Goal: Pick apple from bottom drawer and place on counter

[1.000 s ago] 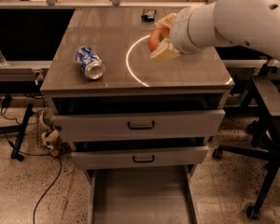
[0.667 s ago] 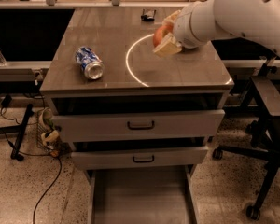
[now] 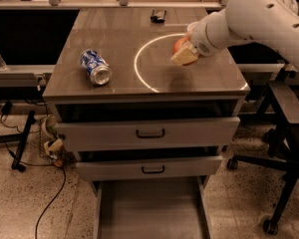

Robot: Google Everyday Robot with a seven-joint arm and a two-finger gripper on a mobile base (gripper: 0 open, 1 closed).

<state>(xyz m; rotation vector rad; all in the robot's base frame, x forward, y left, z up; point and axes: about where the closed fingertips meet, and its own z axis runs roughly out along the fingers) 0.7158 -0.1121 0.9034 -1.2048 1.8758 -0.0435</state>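
Note:
The apple (image 3: 179,45) is red-orange and sits between the tips of my gripper (image 3: 182,52), just above the counter (image 3: 119,39) inside the white circle line (image 3: 138,63). The gripper is shut on the apple; its pale fingers (image 3: 185,57) cover the apple's near side. My white arm (image 3: 249,19) reaches in from the upper right. The bottom drawer (image 3: 149,208) is pulled out at the foot of the cabinet and its grey floor is bare.
A blue-and-white can (image 3: 95,67) lies on its side on the counter's left part. A small black object (image 3: 158,16) lies at the counter's far edge. Two grey drawer fronts with black handles (image 3: 150,133) stand slightly open. A black chair (image 3: 284,133) stands at the right; cables (image 3: 20,148) lie at the left.
My gripper with the apple has shifted slightly toward the right and down over the circle. The can and the drawers have not moved.

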